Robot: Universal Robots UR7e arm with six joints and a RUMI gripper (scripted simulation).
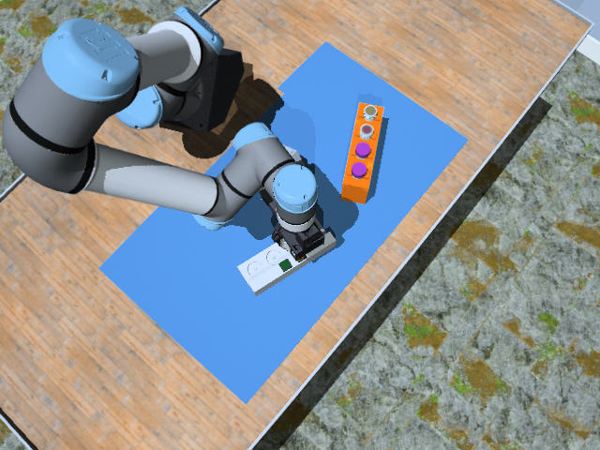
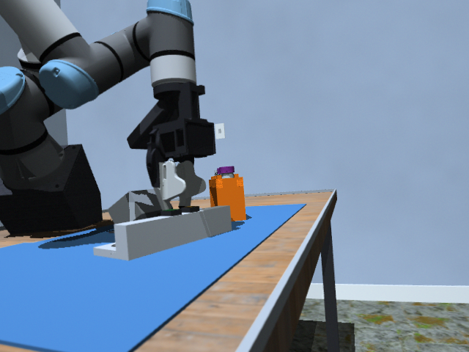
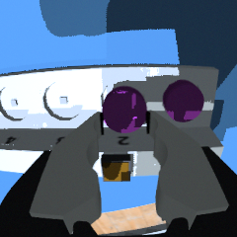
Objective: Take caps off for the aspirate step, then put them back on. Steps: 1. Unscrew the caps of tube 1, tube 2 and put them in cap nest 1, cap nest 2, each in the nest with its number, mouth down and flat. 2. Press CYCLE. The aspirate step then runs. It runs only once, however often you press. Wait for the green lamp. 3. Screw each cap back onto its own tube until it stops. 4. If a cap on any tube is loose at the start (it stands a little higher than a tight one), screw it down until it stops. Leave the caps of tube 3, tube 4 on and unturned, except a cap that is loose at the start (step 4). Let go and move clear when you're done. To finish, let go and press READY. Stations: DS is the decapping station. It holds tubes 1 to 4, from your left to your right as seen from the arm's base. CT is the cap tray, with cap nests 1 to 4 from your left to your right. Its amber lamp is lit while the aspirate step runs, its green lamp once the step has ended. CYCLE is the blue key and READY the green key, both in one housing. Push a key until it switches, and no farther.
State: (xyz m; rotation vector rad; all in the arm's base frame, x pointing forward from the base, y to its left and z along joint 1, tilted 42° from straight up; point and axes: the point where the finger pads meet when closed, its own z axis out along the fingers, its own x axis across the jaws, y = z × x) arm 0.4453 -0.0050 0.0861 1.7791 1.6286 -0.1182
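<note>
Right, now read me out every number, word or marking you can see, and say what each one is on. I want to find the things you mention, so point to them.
"2": cap tray [image 1: 256,280] [image 2: 163,235] [image 3: 30,135], upside down in the wrist view
"3": same tray, partly hidden
"4": same tray, upside down
Large blue joint cover [image 1: 92,60]: markings too unclear to read
</note>
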